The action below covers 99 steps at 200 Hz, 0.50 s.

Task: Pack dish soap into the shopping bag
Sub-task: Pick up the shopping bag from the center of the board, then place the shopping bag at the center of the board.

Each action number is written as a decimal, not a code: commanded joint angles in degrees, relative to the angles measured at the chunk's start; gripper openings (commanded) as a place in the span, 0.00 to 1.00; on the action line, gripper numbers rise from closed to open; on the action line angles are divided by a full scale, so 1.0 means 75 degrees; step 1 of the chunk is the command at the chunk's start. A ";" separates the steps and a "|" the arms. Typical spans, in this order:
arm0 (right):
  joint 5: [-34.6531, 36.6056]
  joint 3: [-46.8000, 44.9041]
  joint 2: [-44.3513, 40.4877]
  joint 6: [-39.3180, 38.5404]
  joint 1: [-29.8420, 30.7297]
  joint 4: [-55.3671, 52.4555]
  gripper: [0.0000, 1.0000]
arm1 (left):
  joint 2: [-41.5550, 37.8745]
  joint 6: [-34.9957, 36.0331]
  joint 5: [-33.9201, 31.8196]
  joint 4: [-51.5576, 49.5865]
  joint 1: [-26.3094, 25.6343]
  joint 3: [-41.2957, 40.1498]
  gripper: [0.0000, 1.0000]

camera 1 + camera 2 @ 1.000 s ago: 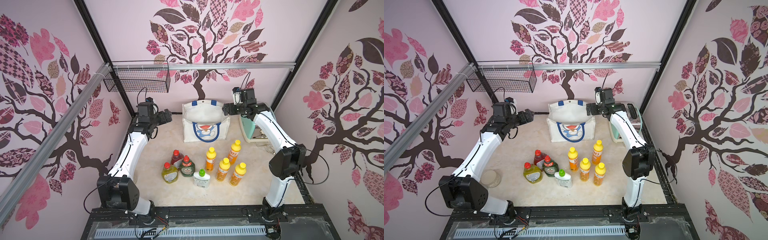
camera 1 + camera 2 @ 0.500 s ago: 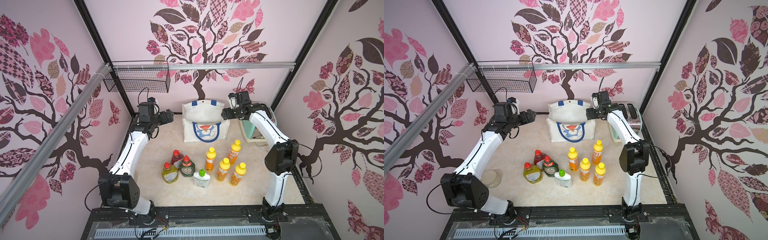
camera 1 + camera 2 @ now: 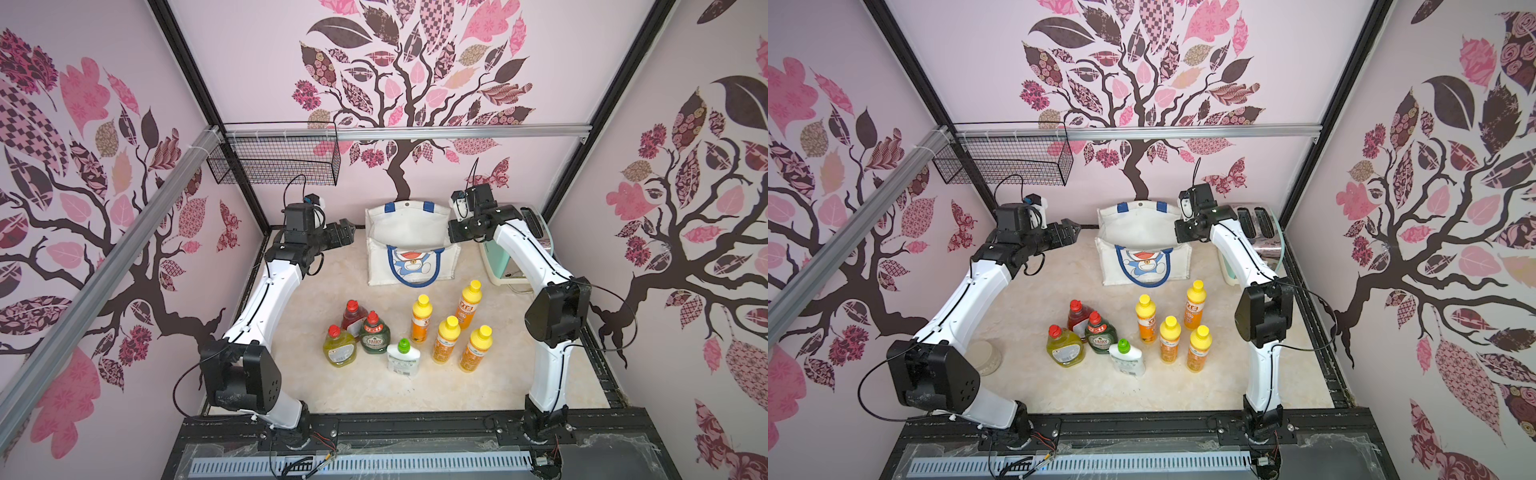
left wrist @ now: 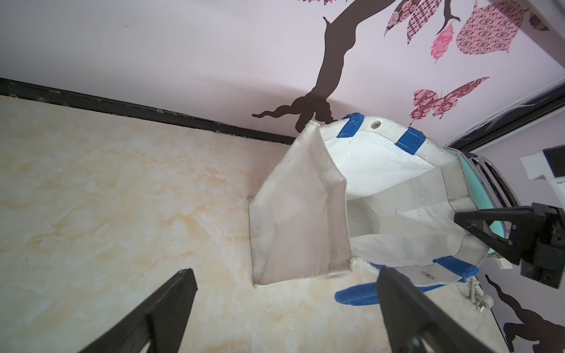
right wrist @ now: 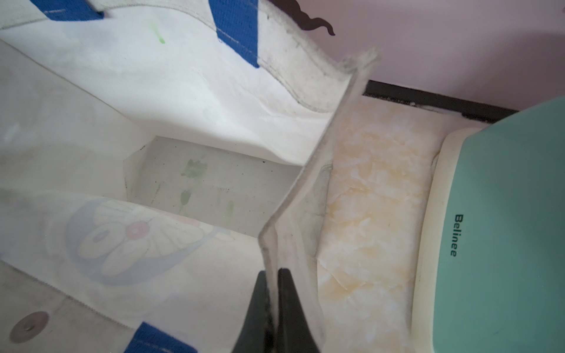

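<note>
right end effector (image 5: 273,274) has clamped shopping bag (image 3: 415,259) rim beside toaster (image 3: 496,257); left end effector (image 3: 348,231) apart

Top views: high, front, angled down over whole table (image 3: 353,390). Left wrist: near shopping bag (image 4: 299,214), facing its side. Right wrist: closest, seemingly down into same bag; focus soft.

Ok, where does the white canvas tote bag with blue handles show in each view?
Top view: white canvas tote bag at back centre, upright.
Top view: the bag likewise at back centre.
Left wrist: its side panel and open mouth face the camera.
Right wrist: its inside fills the view; right gripper pinches its side rim.
Shared landmark: mint-and-steel toaster beside the bag.
</note>
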 commanded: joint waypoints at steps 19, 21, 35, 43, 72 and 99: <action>-0.0168 -0.0104 -0.0736 0.0057 0.0144 -0.0315 0.00 | -0.0077 0.0166 -0.0048 -0.0101 -0.0026 0.0201 0.98; -0.0176 -0.0140 -0.0762 0.0059 0.0155 -0.0313 0.00 | -0.0077 0.0163 -0.0039 -0.0103 -0.0018 0.0199 0.98; -0.0298 -0.0405 -0.1006 0.0089 0.0182 -0.0222 0.00 | -0.0089 0.0160 0.0008 -0.0106 -0.0015 0.0217 0.98; -0.0411 -0.0613 -0.1156 0.0110 0.0182 -0.0112 0.00 | -0.0085 0.0169 0.0035 -0.0113 -0.0022 0.0232 0.98; -0.0752 -0.1298 -0.1518 0.0239 0.0183 0.0205 0.00 | -0.0091 0.0191 0.0113 -0.0169 -0.0036 0.0248 0.98; -0.0893 -0.1743 -0.1660 0.0399 0.0193 0.0430 0.00 | -0.0112 0.0237 0.0200 -0.0201 -0.0039 0.0241 0.98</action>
